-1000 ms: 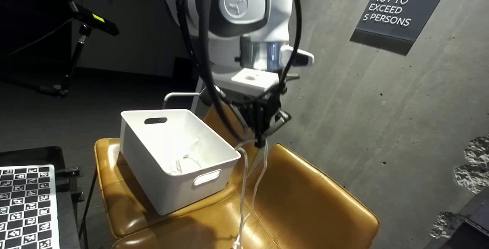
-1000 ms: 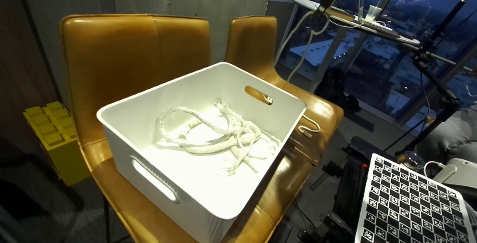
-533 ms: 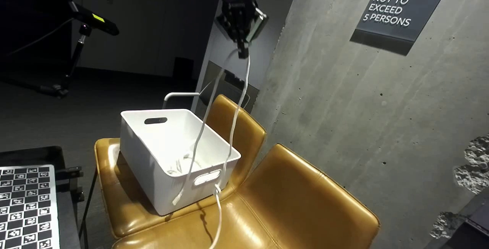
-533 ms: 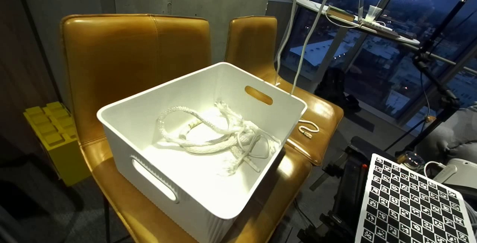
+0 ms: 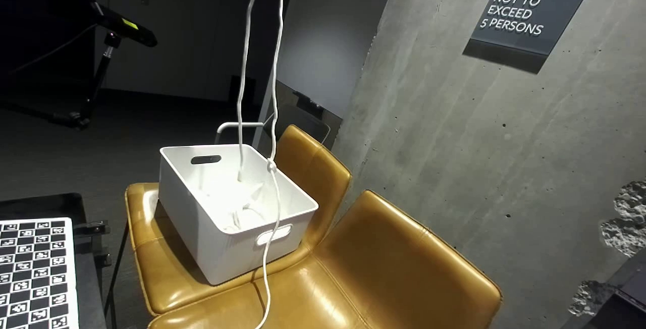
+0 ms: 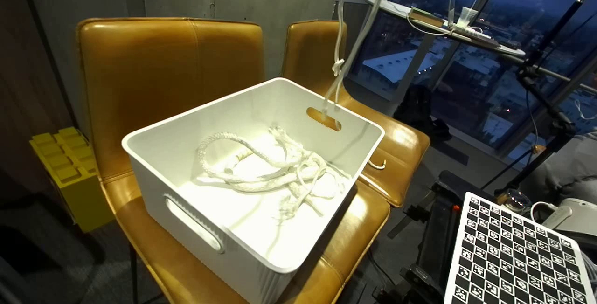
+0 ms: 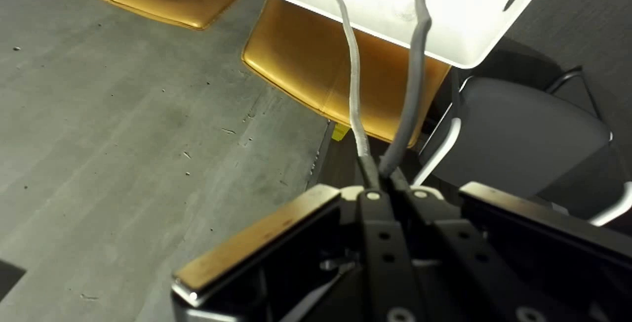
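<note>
With gripper (image 7: 383, 176) closed on folded white rope (image 7: 414, 75), hold pinch firm; move slowly to limit swing. Mind loose end (image 5: 240, 173) hanging over white bin (image 5: 237, 258) and knotted strand (image 5: 271, 166) dangling outside, apt to snag. Inside bin, find tangled pale ropes (image 6: 280, 182) heaped loosely; underneath, tan chair (image 5: 166, 263).

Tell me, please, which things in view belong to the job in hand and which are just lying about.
Seemingly part of the job: gripper; white rope it holds; white bin; ropes inside.

Apparently just lying about: checkered board; yellow block; cup.
</note>
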Controlling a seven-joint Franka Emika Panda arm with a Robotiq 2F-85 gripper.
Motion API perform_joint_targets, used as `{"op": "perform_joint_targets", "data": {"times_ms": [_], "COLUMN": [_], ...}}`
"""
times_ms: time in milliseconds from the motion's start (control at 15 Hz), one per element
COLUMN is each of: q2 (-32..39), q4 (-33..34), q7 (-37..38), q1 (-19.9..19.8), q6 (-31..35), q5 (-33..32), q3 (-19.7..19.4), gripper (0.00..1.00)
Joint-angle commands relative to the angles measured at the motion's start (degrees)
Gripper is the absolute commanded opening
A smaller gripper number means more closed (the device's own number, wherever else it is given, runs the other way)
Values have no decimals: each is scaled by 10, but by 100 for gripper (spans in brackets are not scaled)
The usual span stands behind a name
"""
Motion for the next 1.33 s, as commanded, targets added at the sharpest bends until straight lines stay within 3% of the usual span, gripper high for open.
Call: {"op": "perform_joint_targets", "data": {"times_ms": [0, 600, 1067, 1200, 1267], "q2": [78, 191, 200, 197, 193], "q4": [83, 25, -54, -70, -82], "q7": [24, -5, -3, 0, -1], "q1": [11, -13, -10, -9, -10], "q6": [-25, 41, 80, 83, 87], "q5": [-33, -20, -22, -21, -20], "q3": [9, -51, -56, -56, -57], "gripper": [1, 1, 1, 29, 36]}}
